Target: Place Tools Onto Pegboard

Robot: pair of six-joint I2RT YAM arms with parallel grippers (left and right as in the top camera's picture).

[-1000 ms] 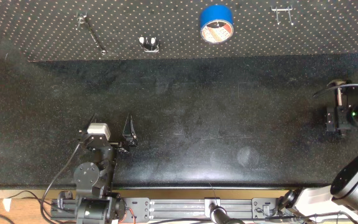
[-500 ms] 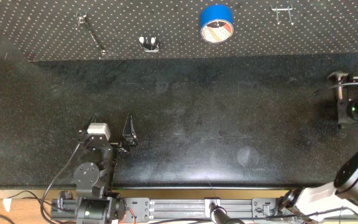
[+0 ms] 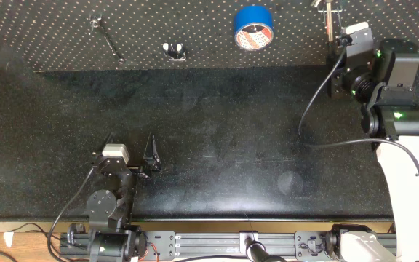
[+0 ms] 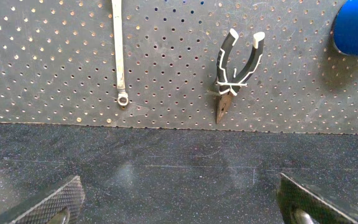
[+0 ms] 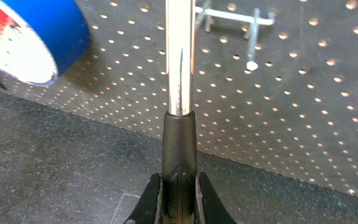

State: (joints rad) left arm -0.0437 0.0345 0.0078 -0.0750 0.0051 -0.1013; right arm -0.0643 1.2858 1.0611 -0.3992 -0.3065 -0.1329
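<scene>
My right gripper [image 3: 338, 45] is shut on the black handle of a tool with a chrome shaft [image 5: 179, 74]. The shaft [image 3: 329, 18] points up at the pegboard [image 3: 195, 22], beside a white double hook [image 5: 232, 17]; the tool's head is partly out of sight. A roll of blue tape [image 3: 253, 28] hangs left of it. Also on the board are a wrench [image 3: 108, 38] and black-and-white pliers [image 3: 174, 51]. My left gripper [image 3: 131, 148] stands open and empty well above the mat near its base, facing the pliers [image 4: 235, 68] and the wrench [image 4: 119, 50].
A black mat [image 3: 217, 145] covers the table from the pegboard's foot to the front edge. The right arm's cable [image 3: 308, 116] loops over the mat's right part. The blue tape [image 5: 27, 37] hangs close to the held tool's shaft.
The right arm has swung from the table's right edge up and left to the pegboard, carrying the tool with it. The left arm has kept still.
</scene>
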